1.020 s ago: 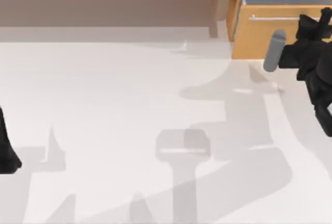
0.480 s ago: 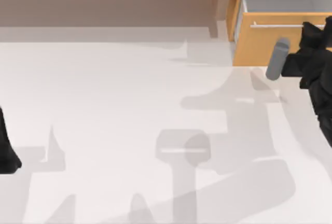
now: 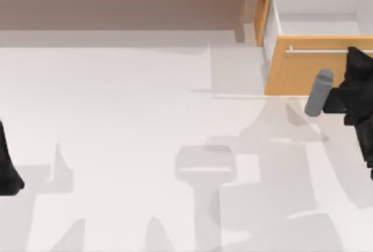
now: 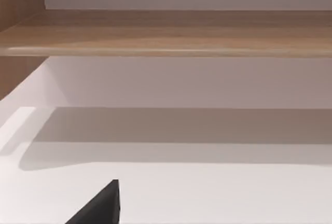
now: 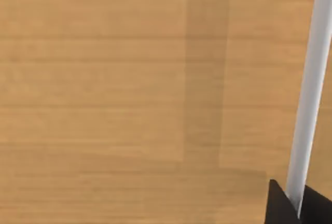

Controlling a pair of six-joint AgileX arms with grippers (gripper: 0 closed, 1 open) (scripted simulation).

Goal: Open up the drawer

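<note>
Drawer (image 3: 303, 71) sat at the far right of the table (image 3: 145, 123), pulled part-way out of its orange-tan cabinet, pale grey-white interior open to the top view. Its front panel faced the near edge of the table, long axis running left to right across the top view. The thin silver bar handle (image 3: 317, 50) lay along the same line, high on the front panel.

Right gripper (image 5: 298, 206) was at the right end of that handle, against the drawer front. In the right wrist view the handle (image 5: 311, 89) ran as a long pale bar across the wood grain and ended between two dark fingertips (image 5: 280, 206), one on either side of it. The fingers appeared clamped on the bar, though only their tips showed at the frame's edge, so contact is a fair reading rather than certain. From above, the right arm's black body (image 3: 355, 88) covered the handle's right end, a grey cylinder (image 3: 319, 92) jutting from it toward the left.

Left arm (image 3: 9, 167) was parked at the table's left edge, well apart from the drawer. Whether its fingers were apart or together could not be told. Its wrist view looked across the white table to the duller brown shelf unit (image 4: 166, 32).
</note>
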